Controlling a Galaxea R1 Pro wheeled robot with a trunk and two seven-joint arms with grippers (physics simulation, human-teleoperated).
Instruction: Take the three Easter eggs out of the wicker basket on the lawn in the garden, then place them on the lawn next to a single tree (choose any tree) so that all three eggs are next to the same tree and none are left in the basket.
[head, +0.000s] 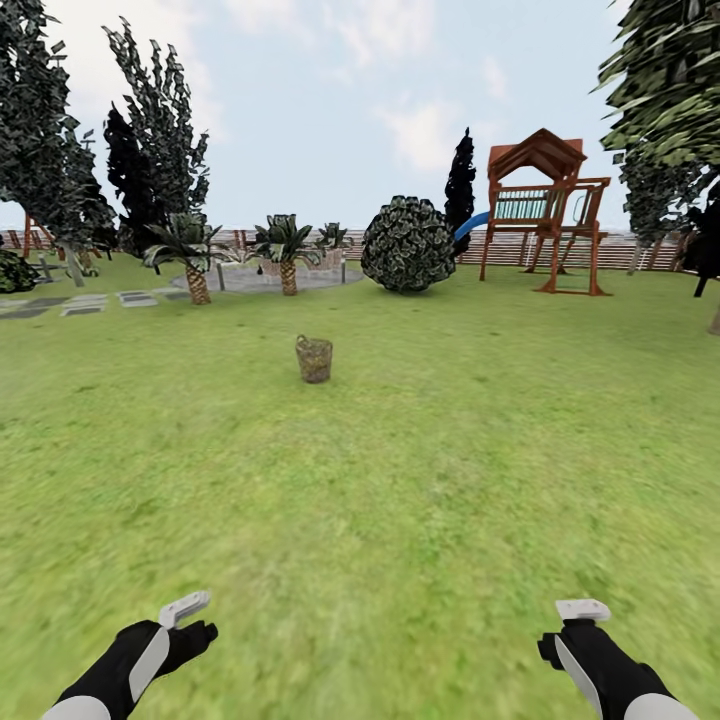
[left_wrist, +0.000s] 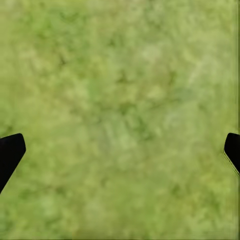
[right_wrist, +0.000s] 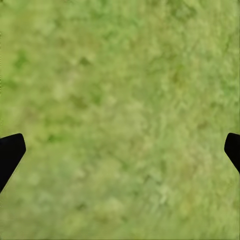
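the basket (head: 314, 358) stands upright on the lawn (head: 430, 470), well ahead of the robot and apart from both arms; its contents cannot be made out at this range. beyond the basket a round bush (head: 408, 244) sits before the fence (head: 620, 250), with a playset (head: 545, 205) and its blue slide (head: 470, 225) to the bush's right and small palms (head: 285, 248) to its left. dark trees (head: 150, 140) rise further left of the basket. nearer than the basket, the left gripper (left_wrist: 120, 150) and right gripper (right_wrist: 120, 150) hang over bare grass, each with its black fingertips (left_wrist: 11, 152) spread wide apart and holding nothing.
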